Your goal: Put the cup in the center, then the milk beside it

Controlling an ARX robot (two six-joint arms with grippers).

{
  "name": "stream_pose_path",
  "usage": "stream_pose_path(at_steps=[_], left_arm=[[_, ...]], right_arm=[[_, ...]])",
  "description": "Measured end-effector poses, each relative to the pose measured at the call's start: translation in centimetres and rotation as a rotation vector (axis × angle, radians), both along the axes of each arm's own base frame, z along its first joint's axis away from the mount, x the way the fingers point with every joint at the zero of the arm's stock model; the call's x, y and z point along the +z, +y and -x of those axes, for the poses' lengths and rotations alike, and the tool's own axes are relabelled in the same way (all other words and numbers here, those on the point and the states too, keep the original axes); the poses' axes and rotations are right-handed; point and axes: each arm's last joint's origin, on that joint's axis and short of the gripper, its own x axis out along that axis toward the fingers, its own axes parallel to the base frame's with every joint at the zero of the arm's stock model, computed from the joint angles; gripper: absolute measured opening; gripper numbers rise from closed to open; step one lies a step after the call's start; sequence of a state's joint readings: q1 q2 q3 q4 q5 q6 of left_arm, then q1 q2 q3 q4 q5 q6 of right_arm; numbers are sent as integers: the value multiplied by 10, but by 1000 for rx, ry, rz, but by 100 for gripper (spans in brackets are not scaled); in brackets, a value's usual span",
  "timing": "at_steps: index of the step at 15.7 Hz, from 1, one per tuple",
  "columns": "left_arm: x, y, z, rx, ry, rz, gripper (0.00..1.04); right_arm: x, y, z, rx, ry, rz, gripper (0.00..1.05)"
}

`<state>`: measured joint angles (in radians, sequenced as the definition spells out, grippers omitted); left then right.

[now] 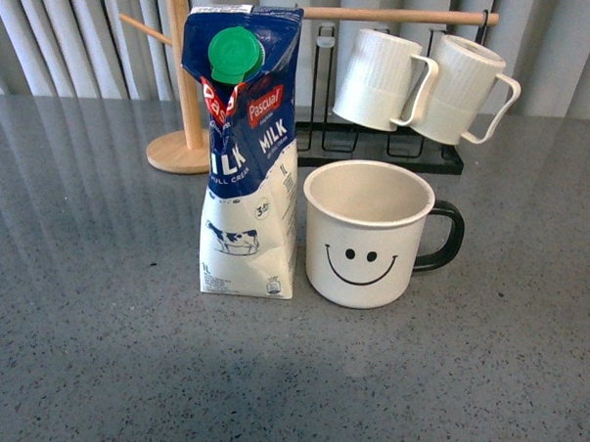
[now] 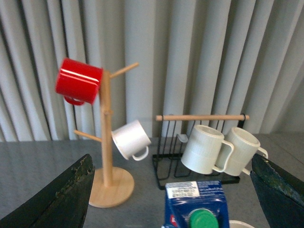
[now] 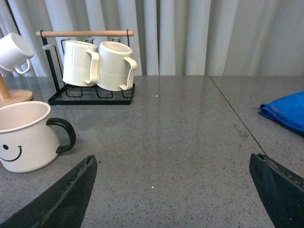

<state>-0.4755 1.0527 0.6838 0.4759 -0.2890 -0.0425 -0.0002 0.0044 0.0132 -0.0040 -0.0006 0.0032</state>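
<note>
Clearly neither arm showed in the front view; each wrist camera caught only its own two dark fingers at the lower corners of its picture. The left gripper (image 2: 171,199) hung raised above the milk (image 1: 247,150), its fingers (image 2: 57,199) spread wide and holding nothing, with the carton's blue top and green cap just visible between them. The right gripper (image 3: 173,194) sat low over the worktop (image 1: 464,385) off to the cup's handle side, its fingers (image 3: 61,199) likewise spread wide apart and empty. The cup (image 1: 366,234) stood upright near the middle of the worktop, smiley face toward the robot and black handle pointing to the robot's right. The milk stood upright just beside it on the left, a narrow gap between the two at the base; whether they touched higher up could not be told. Behind them, near the far edge by the curtain, a black wire rack (image 1: 396,152) carried two ribbed cream mugs (image 1: 418,84) on a wooden bar, and a wooden mug tree (image 2: 107,142) stood to its left holding a red mug (image 2: 78,80) and a small white cup (image 2: 130,139). A blue cloth (image 3: 285,110) lay well apart to the right, beyond a seam in the surface. Bare grey worktop lay open in front of both items and to either side.
</note>
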Motion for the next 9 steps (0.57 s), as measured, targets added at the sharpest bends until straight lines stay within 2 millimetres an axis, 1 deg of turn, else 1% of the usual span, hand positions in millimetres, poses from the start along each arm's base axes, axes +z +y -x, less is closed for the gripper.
stream_pose_path(at_steps=[1, 3, 4, 5, 6, 7, 9], left_arm=[[8, 17, 12, 20, -27, -24, 98], [16, 51, 37, 82, -60, -74, 98], [20, 64, 49, 115, -82, -92, 98], [20, 79, 62, 170, -26, -109, 93], [9, 91, 74, 183, 31, -103, 80], [-11, 100, 78, 203, 59, -101, 69], [-50, 100, 80, 190, 102, -90, 42]], right_arm=[[0, 0, 0, 0, 0, 0, 98], [0, 0, 0, 0, 0, 0, 98], [0, 0, 0, 0, 0, 0, 98], [0, 0, 0, 0, 0, 0, 98], [0, 0, 0, 0, 0, 0, 98], [0, 0, 0, 0, 0, 0, 98], [0, 0, 0, 0, 0, 0, 98]])
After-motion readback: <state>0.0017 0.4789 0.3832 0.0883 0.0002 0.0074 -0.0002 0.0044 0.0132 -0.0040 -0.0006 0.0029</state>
